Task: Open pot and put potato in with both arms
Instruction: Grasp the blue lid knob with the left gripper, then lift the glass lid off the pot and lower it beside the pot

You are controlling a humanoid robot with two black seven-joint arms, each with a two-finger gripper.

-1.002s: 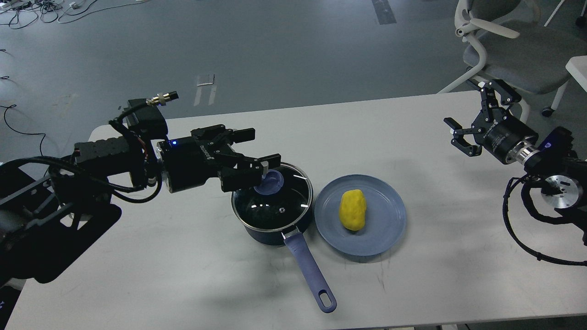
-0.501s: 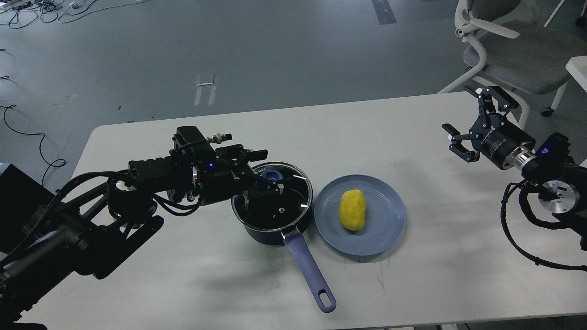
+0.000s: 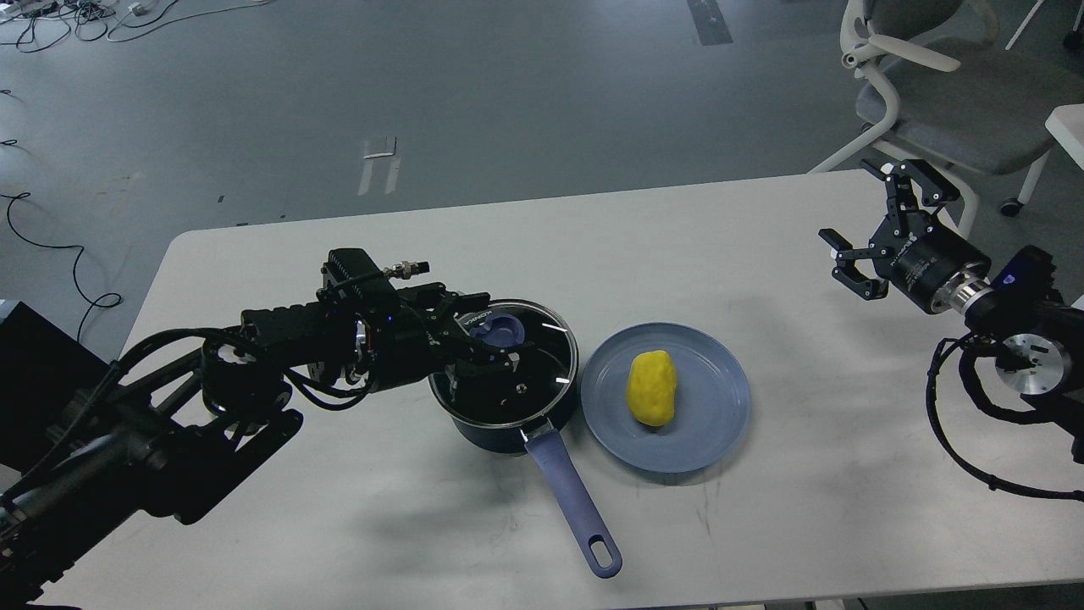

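A dark blue pot (image 3: 487, 432) with a glass lid (image 3: 535, 373) stands mid-table, its blue handle (image 3: 574, 500) pointing toward the front edge. My left gripper (image 3: 495, 332) reaches over the lid from the left, its fingers open on either side of the lid's blue knob (image 3: 509, 325). I cannot tell whether they touch the knob. A yellow potato (image 3: 650, 388) lies on a blue plate (image 3: 720, 424) just right of the pot. My right gripper (image 3: 845, 202) is open and empty, hovering over the table's far right corner, well away from the plate.
The white table (image 3: 339, 508) has its front edge near the bottom of the view. A grey office chair (image 3: 940, 93) stands behind the far right corner, close to my right arm. Cables lie on the floor at the far left.
My left arm has dropped and pushed forward, bringing its gripper down onto the lid with fingers around the knob. My right gripper has barely shifted. Pot, lid and potato have not moved.
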